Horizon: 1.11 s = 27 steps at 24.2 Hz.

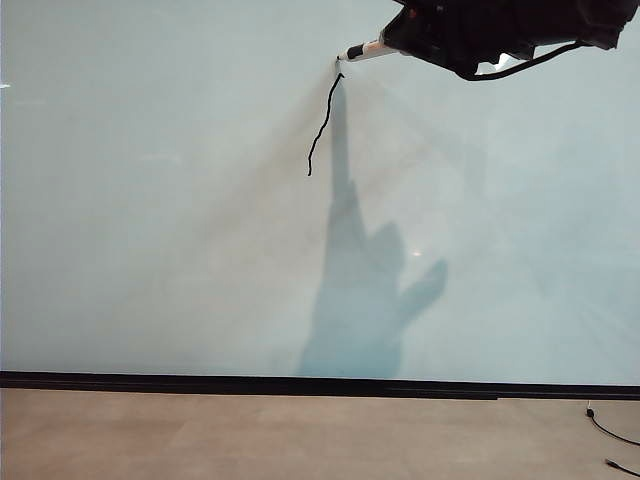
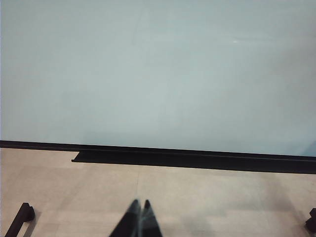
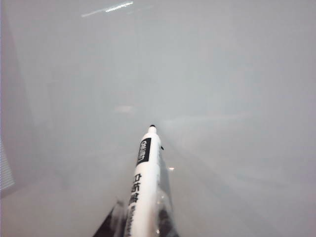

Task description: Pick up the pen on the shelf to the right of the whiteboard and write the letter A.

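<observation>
One stroke (image 1: pixel 322 125) is on your whiteboard (image 1: pixel 150 200); right end effector (image 1: pixel 400 45) grips the pen (image 1: pixel 362 51) at the stroke's top, left end effector (image 2: pixel 140 210) closed near the floor (image 2: pixel 197 197).

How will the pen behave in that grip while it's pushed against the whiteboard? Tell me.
The pen looks stiff: its barrel runs straight from the right gripper to the tip at the whiteboard. Its smooth, glossy barrel could slide or twist in the grip. The wobbly stroke hints that it shifts a little. The left gripper hangs idle.
</observation>
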Each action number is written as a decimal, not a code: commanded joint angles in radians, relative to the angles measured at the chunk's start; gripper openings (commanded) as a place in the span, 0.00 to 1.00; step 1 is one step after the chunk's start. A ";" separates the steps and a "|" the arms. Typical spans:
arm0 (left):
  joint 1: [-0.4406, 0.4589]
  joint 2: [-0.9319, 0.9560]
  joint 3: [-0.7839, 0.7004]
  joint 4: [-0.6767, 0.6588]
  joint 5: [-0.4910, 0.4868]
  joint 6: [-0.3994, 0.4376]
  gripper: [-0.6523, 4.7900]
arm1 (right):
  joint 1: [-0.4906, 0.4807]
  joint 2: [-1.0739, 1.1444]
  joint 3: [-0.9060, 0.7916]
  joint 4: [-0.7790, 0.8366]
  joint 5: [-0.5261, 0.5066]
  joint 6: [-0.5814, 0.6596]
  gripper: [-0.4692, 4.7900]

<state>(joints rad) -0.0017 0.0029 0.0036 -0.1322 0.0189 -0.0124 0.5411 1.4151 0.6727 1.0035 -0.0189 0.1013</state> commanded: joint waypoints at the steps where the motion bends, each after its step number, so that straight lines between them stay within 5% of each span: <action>1: 0.000 0.000 0.003 0.006 0.004 0.005 0.11 | 0.001 -0.001 0.005 0.008 -0.002 0.005 0.08; 27: 0.000 0.000 0.003 0.006 0.004 0.005 0.11 | 0.002 -0.008 -0.011 -0.066 0.061 0.016 0.08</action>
<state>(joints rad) -0.0017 0.0029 0.0036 -0.1322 0.0189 -0.0120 0.5442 1.4124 0.6647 0.9298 0.0162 0.1120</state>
